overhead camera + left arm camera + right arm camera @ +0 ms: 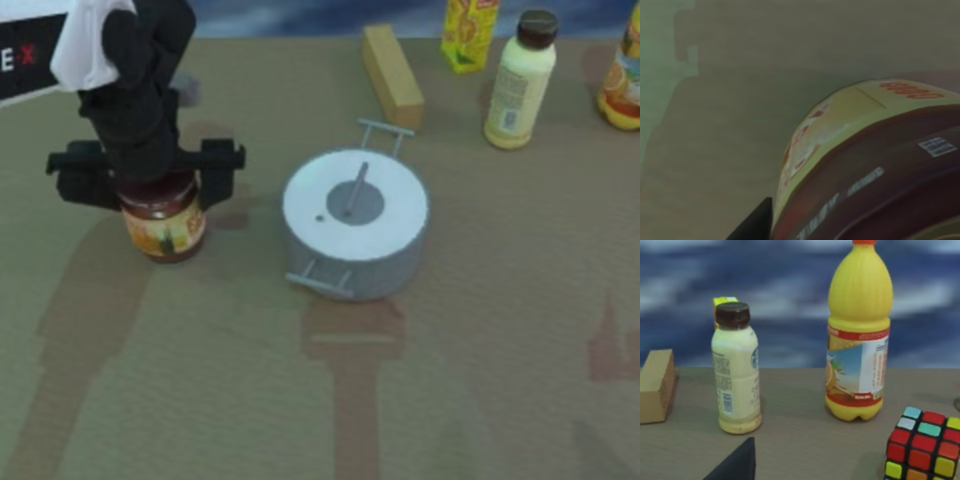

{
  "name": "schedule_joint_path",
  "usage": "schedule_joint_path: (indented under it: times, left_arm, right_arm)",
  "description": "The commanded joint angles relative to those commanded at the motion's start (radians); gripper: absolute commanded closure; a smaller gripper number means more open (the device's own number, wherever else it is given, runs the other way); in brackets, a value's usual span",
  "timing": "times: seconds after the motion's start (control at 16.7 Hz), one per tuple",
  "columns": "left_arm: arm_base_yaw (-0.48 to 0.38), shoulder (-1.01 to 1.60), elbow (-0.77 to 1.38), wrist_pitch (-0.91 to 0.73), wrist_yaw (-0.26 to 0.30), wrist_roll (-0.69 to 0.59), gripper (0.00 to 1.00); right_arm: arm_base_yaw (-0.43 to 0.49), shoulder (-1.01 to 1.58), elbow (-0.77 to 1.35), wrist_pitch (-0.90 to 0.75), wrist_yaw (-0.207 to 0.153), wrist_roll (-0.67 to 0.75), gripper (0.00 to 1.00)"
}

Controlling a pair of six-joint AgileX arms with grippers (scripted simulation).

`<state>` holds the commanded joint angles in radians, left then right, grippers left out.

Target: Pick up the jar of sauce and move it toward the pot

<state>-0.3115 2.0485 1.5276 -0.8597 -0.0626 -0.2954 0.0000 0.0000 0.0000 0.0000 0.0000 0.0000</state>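
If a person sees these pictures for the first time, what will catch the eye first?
Probably the left gripper, at the table's left, which sits over the jar of sauce with its fingers on either side of the lid. Next comes the big grey pot in the middle, to the jar's right. Bright bottles line the far edge.

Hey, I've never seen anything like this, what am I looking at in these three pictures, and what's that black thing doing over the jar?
It is a simulated two-armed robot at a table. One picture looks down from above; the other two come from cameras on each wrist. The black thing is the left gripper, its fingers either side of the jar of sauce, which fills the left wrist view. Beside it stands the pot. Farther back stand a wooden block, a juice carton, a cream bottle and an orange bottle. The right wrist view adds a puzzle cube. The right arm isn't visible from above.
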Motion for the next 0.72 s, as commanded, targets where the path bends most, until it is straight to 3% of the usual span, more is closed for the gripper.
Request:
schedule_joint_path:
  times: [0.36,0.72]
  left_arm:
    - [0.000,0.000,0.000,0.000,0.000,0.000,0.02]
    - [0.000,0.000,0.000,0.000,0.000,0.000,0.00]
  right_arm:
    - [0.000,0.000,0.000,0.000,0.000,0.000,0.00]
    - [0.000,0.000,0.000,0.000,0.000,0.000,0.00]
